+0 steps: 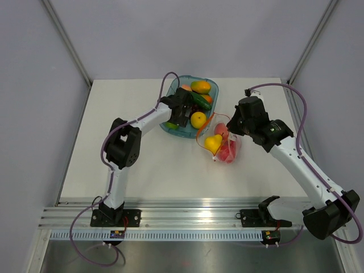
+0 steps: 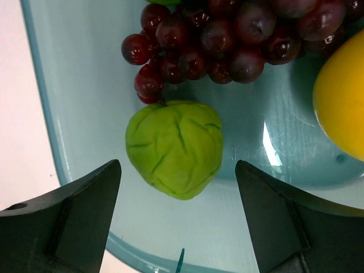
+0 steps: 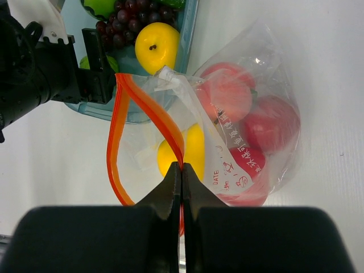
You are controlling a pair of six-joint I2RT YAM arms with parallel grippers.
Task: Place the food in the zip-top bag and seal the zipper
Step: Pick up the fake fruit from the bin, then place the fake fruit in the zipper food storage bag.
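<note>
Your left tool (image 2: 177,170) is spread, the lime (image 2: 173,149) dead ahead of its gap, in the tray (image 2: 42,114) by the surface's (image 1: 142,170) far edge. Your right tool (image 3: 182,170) pinches the zipper (image 3: 122,131) of the zip-top bag (image 3: 267,85).

Bright, even overhead light; white bench (image 1: 142,170) nearly washed out, shadows faint and soft. Glare streak on tray (image 2: 85,85) floor, specular dots on grapes (image 2: 227,34). Near edges of left tool (image 2: 177,170) slightly soft. Glints on bag (image 3: 267,62); right tool (image 3: 181,170) dark, blurred.

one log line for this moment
left gripper: jaws open above green fruit in tray | right gripper: jaws shut on zipper, zip-top bag unsealed, red, yellow food inside
</note>
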